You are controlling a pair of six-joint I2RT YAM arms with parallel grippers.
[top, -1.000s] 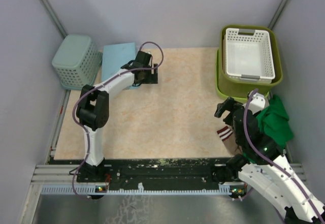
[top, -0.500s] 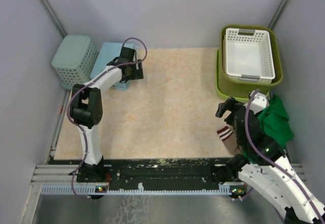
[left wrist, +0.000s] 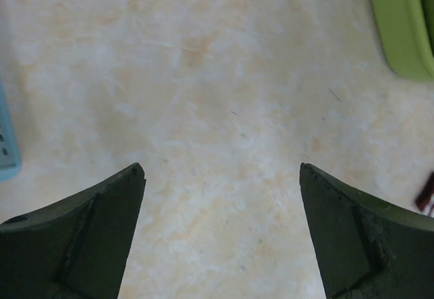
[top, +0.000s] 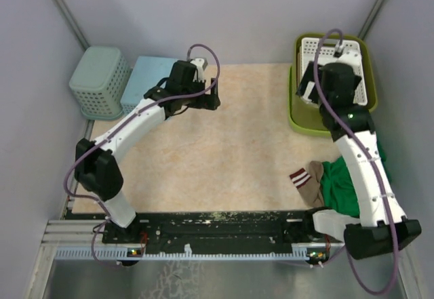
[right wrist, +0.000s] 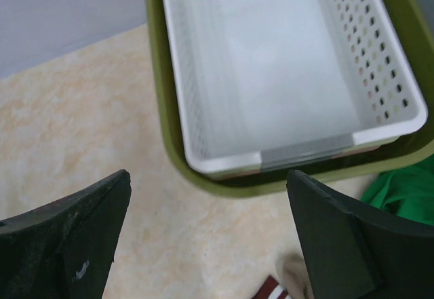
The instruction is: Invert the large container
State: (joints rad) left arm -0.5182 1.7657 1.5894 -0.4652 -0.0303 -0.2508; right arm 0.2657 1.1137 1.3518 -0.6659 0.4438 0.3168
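- Pale lilac-grey walls (top: 224,14) close in a beige marbled table mat (top: 251,150).
- At the far right corner of the mat sits the large container (top: 298,117), a lime-green plastic tub with smooth solid walls and a rolled rim. It stands right way up with its mouth open to the ceiling.
- A white perforated plastic basket (top: 359,68) is nested inside the tub, also mouth up and taking up most of its inside. It has a grey strip along its near rim.
- The right gripper (right wrist: 207,177) hangs above the tub's near-left corner. Its jaws are spread wide and hold nothing.
- The left gripper (left wrist: 222,167) hovers over bare mat at the far left. Its jaws are just as wide apart, with only mat between them.
- Just left of it lies a light blue plastic bin (top: 142,75).
- Beside that, a mint-green perforated basket (top: 98,82) rests bottom up against the left wall.
- Near the right arm's base lies a crumpled bright green cloth (top: 346,184), with a maroon-and-white striped sock (top: 302,177) touching its left edge.
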